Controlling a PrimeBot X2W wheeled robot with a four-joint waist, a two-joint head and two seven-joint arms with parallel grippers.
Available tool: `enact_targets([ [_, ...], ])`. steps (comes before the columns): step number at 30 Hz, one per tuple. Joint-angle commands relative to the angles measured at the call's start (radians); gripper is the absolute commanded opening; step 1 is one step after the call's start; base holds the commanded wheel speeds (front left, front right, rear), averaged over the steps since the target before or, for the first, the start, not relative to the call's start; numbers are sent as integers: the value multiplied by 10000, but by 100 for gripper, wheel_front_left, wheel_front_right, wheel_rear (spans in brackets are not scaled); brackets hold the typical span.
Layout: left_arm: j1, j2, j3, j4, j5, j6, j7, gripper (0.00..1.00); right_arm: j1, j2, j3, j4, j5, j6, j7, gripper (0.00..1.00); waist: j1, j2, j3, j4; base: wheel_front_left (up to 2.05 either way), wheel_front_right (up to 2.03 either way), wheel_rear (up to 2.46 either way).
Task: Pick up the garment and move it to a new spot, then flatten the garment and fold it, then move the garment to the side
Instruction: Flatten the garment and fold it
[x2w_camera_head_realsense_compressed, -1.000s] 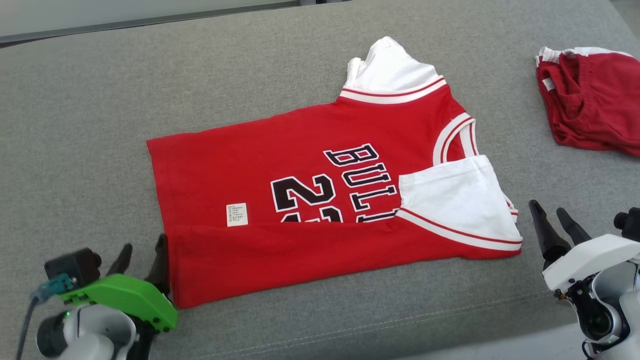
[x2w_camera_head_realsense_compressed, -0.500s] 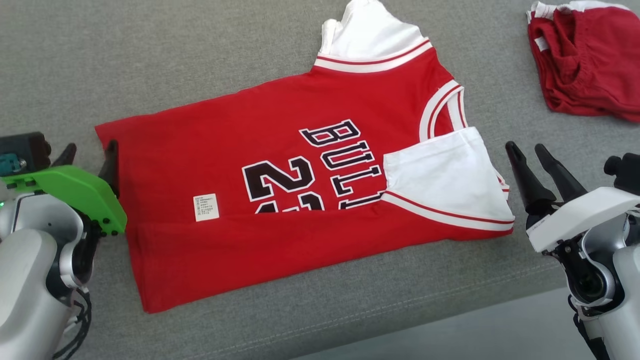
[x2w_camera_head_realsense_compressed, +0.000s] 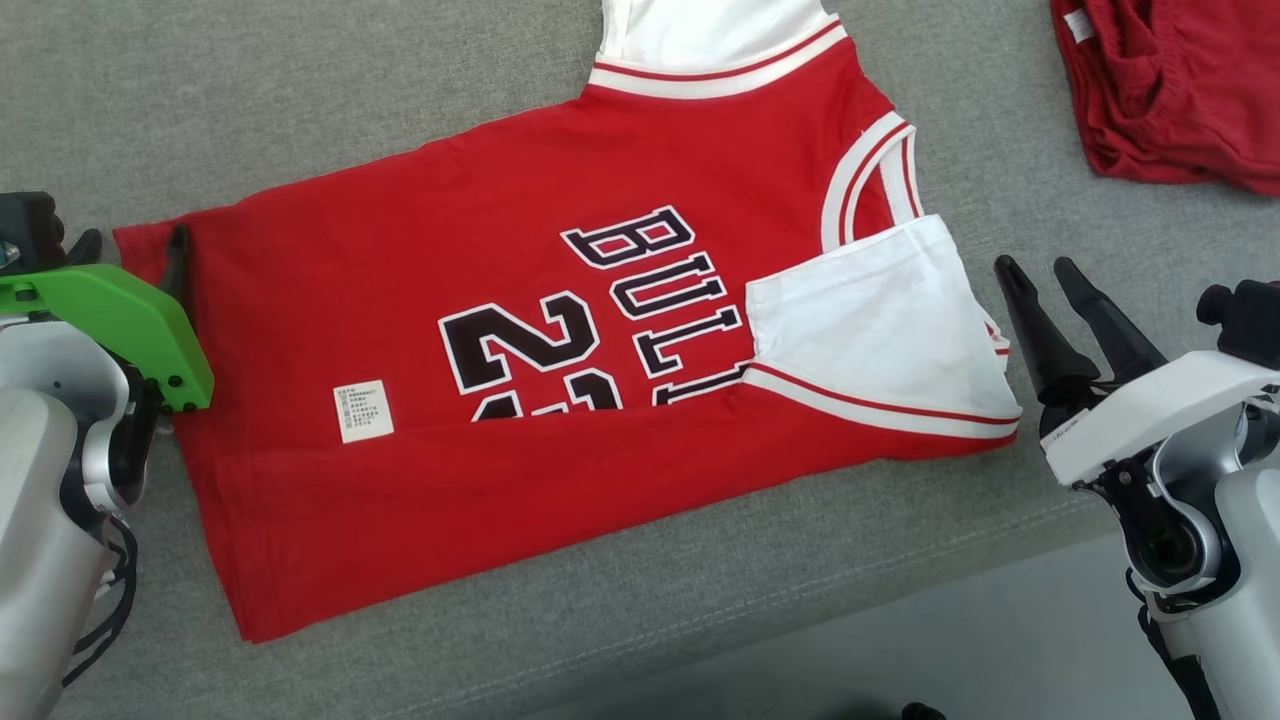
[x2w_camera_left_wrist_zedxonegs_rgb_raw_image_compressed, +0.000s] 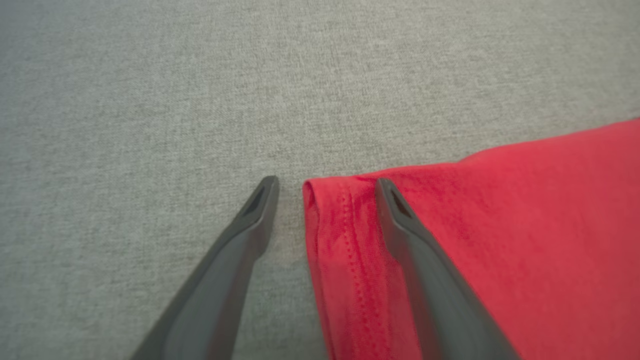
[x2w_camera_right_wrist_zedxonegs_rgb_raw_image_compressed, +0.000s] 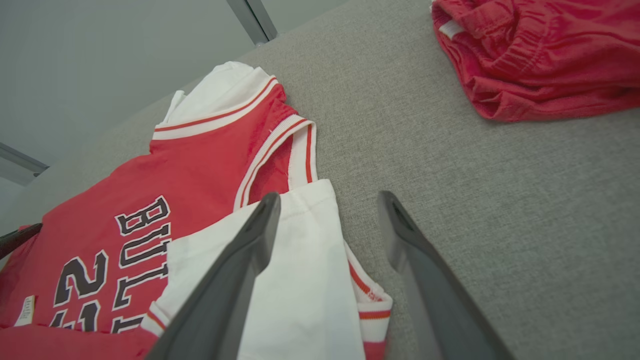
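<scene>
As it lies on the grey cushion, the garment is entered thus: a red jersey with black lettering, spread flat, its near long edge turned over in a band and one white sleeve folded onto the chest.

Long axis: across the robot, with the hem at its left and the collar and sleeves at its right. The collar end is tilted a little farther off.

Left gripper: fingers parted, nothing pinched. It stands astride the far hem corner, one finger over red cloth and the other over bare grey, the stitched hem between them.

Right gripper: fingers parted, empty. It is just beside the sleeve end. From its own wrist, one finger lines up over white cloth and the other over cushion.

Judgement: the left arm is nearer a hold, since closing would take that corner. The right gripper would need to reach toward the far shoulder to match it.

Also present: a bundle of red clothing, well apart at the far right.
</scene>
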Motion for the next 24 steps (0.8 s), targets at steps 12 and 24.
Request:
enact_targets([
  [12, -344, -193, -326, -688, 237, -325, -211, 0, -1667, -343, 53, 275, -635, -2, 400, 100, 0, 0, 129, 571, 0, 0, 0],
  [24, -469, -893, -447, -2019, 442, -68, -1070, 0, -5923, -428, 618, 2825, -1631, -2, 1936, 100, 0, 0, 1047, 1743, 0, 0, 0],
])
